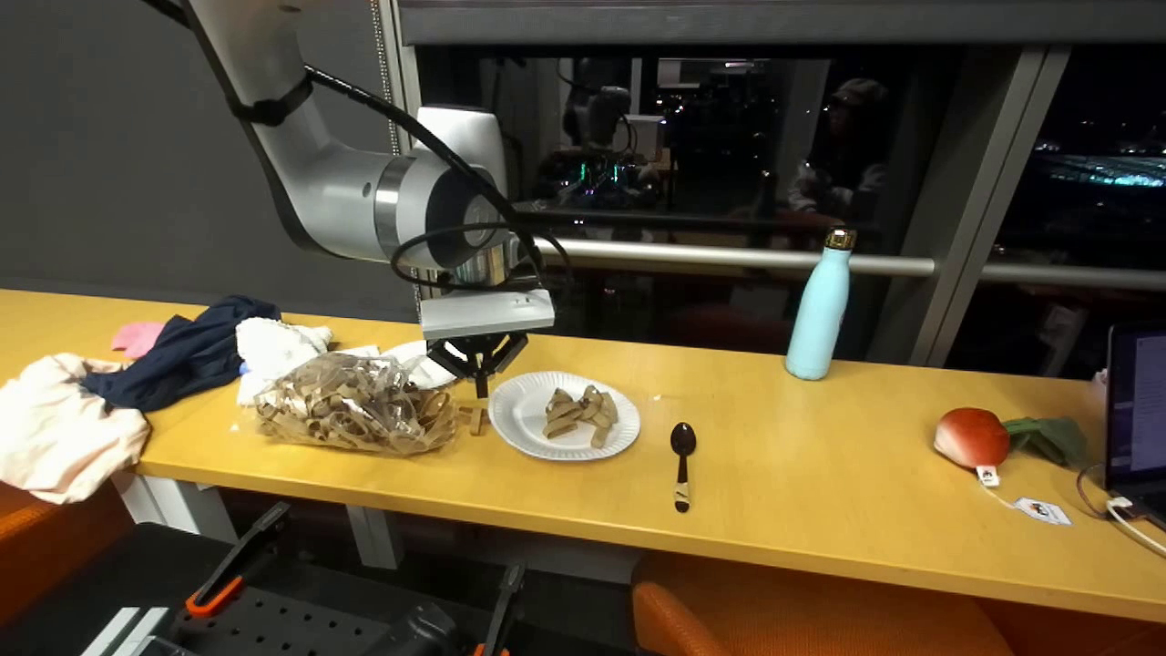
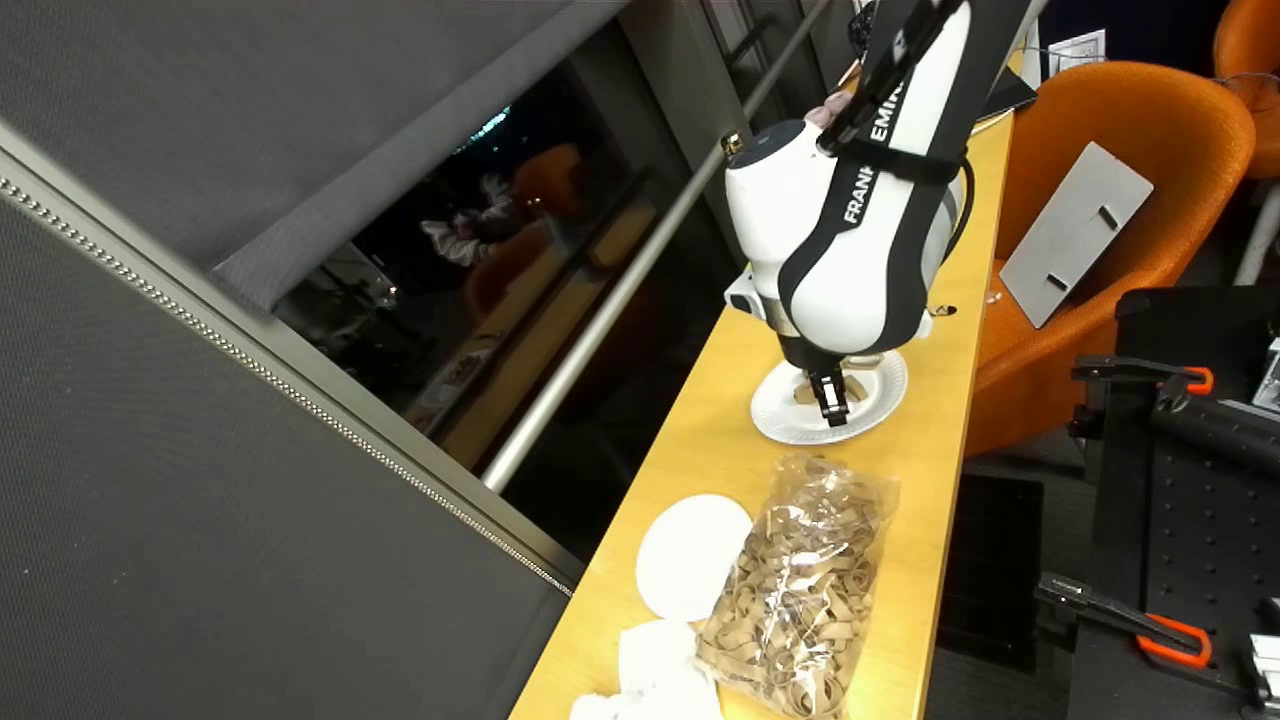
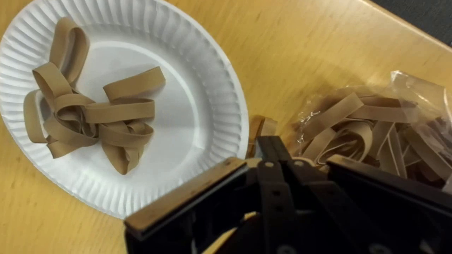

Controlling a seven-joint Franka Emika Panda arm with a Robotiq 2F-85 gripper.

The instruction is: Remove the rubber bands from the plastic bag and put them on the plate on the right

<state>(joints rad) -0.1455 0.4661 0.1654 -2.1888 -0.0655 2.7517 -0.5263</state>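
A clear plastic bag full of tan rubber bands lies on the table, seen in both exterior views (image 1: 355, 405) (image 2: 800, 590) and in the wrist view (image 3: 420, 88). A white paper plate (image 1: 510, 435) (image 3: 226, 106) beside it holds a pile of several tan rubber bands (image 1: 565, 426) (image 3: 120, 111). A loose rubber band (image 1: 475, 421) (image 3: 267, 127) lies on the table between bag and plate, partly hidden by my fingertips in the wrist view. My gripper (image 1: 482, 387) (image 2: 834, 412) (image 3: 270, 144) is shut, with nothing visible between its fingers. It hangs above the gap between plate and bag.
A second white plate (image 2: 690, 555) and white cloth (image 1: 282, 344) lie by the bag. Dark cloth (image 1: 191, 355) and pale cloth (image 1: 68, 424) lie farther along. A spoon (image 1: 682, 465), light-blue bottle (image 1: 820, 314), red-and-white plush (image 1: 973, 435) and laptop (image 1: 1139, 428) are on the table.
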